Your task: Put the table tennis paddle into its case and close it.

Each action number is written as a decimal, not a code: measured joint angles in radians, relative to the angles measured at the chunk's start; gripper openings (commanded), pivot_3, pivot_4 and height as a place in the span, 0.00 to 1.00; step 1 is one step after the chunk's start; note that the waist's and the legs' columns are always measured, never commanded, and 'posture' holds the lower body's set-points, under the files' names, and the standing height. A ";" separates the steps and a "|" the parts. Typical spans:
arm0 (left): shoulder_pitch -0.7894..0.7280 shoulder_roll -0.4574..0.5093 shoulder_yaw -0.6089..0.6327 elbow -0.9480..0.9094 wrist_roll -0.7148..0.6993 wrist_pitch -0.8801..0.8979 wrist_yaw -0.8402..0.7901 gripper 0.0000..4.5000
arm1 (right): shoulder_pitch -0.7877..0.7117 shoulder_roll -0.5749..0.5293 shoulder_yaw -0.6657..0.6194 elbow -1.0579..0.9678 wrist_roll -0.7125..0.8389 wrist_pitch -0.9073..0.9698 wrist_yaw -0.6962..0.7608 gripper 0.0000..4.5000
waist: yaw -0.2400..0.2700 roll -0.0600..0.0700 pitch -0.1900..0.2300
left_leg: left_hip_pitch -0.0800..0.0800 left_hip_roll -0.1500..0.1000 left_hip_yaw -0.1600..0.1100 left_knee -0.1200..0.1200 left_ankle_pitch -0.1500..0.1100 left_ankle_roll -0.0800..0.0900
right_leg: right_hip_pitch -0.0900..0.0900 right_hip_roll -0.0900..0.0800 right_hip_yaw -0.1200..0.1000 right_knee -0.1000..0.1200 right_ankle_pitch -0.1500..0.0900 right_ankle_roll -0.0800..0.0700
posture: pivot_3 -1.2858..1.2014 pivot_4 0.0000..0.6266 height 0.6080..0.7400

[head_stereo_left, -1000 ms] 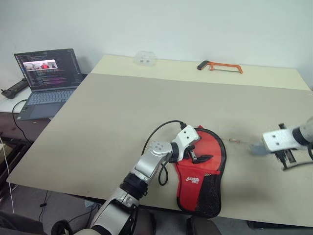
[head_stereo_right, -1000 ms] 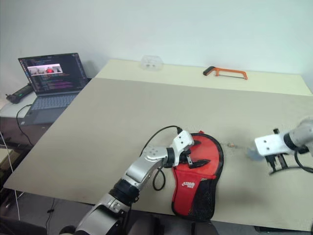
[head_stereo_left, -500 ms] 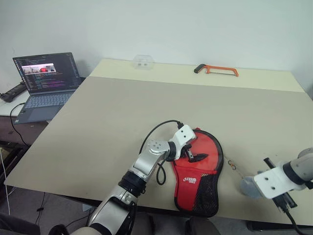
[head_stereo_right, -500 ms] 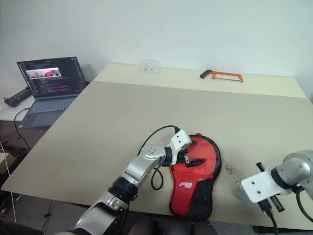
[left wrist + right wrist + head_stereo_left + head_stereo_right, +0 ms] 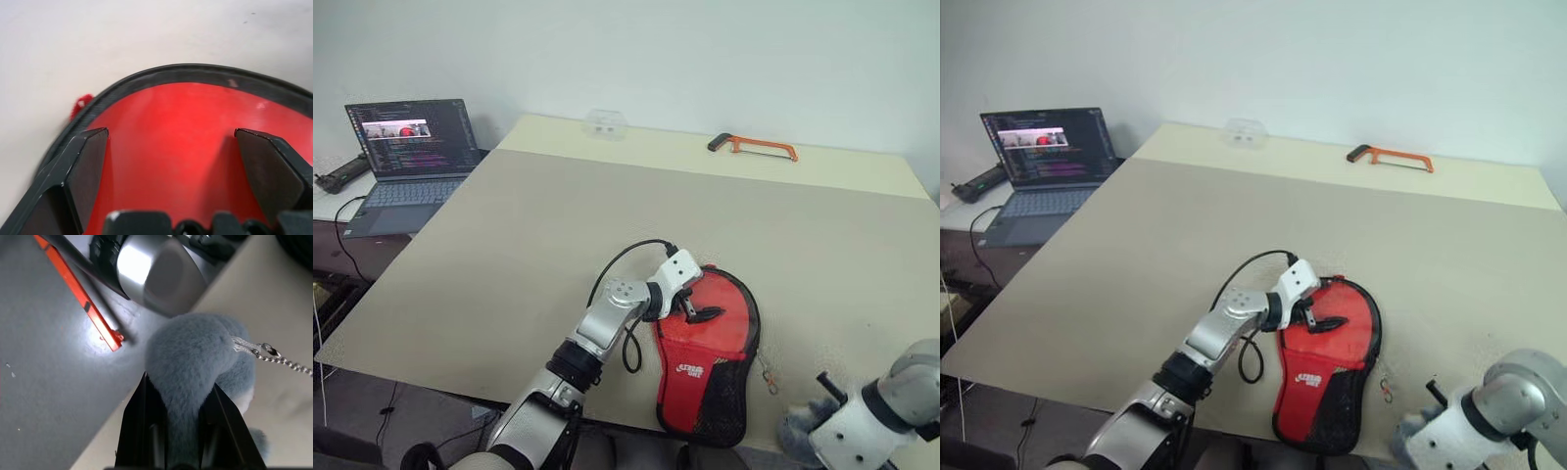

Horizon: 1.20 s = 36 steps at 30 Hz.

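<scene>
The black-edged case (image 5: 710, 357) lies flat near the table's front edge, red window side up, round end away from me. The table tennis paddle is hidden; no handle shows outside the case. My left gripper (image 5: 698, 311) rests open on the case's round part, its fingers (image 5: 90, 161) spread over the red face (image 5: 171, 112). My right gripper (image 5: 180, 387) is shut on a grey-blue fluffy pom-pom (image 5: 195, 352) at the table's front right edge (image 5: 800, 431). A thin metal chain (image 5: 274, 355) runs from the pom-pom toward the case's right side (image 5: 766, 372).
An orange hacksaw (image 5: 752, 147) and a small clear box (image 5: 605, 121) lie at the table's far edge. An open laptop (image 5: 403, 147) stands on a side table at the left. In the right wrist view an orange bar (image 5: 78, 293) lies on the floor below the table's edge.
My right arm has drawn back from the table's right side to its front edge, carrying the pom-pom and chain. The left gripper has stayed open on the case.
</scene>
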 measured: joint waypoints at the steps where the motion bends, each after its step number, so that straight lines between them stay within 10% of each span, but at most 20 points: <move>1: 0.000 0.002 -0.001 -0.002 0.001 0.002 0.000 1.00 | 0.015 -0.001 0.000 -0.010 -0.001 0.001 -0.004 0.05 | 0.002 0.000 -0.003 | 0.000 0.001 -0.002 -0.001 0.000 0.000 | 0.001 0.001 0.000 -0.002 -0.001 -0.001 | 0.52 0.24 1.00; 15: 0.000 0.010 -0.016 -0.015 0.002 0.033 0.001 1.00 | 0.042 0.095 0.172 -0.083 -0.037 0.079 0.013 0.04 | 0.009 -0.009 -0.016 | 0.001 0.000 -0.032 -0.012 -0.002 -0.004 | 0.021 0.014 0.001 -0.009 -0.018 -0.012 | 0.52 0.24 1.00; 18: 0.001 0.011 -0.013 -0.029 0.002 0.033 0.000 1.00 | 0.090 0.107 0.293 -0.079 -0.011 0.102 0.050 0.04 | 0.007 0.005 -0.006 | -0.002 -0.004 -0.031 -0.010 -0.002 -0.005 | 0.020 0.014 0.006 -0.007 -0.019 -0.012 | 0.52 0.24 1.00; 36: 0.008 0.006 -0.014 -0.026 0.003 0.035 0.021 1.00 | 0.138 0.006 0.251 -0.098 0.038 0.085 0.027 0.12 | -0.014 0.013 0.001 | 0.001 -0.011 -0.034 -0.001 -0.001 -0.008 | 0.028 0.007 0.005 -0.006 -0.017 -0.004 | 0.52 0.24 1.00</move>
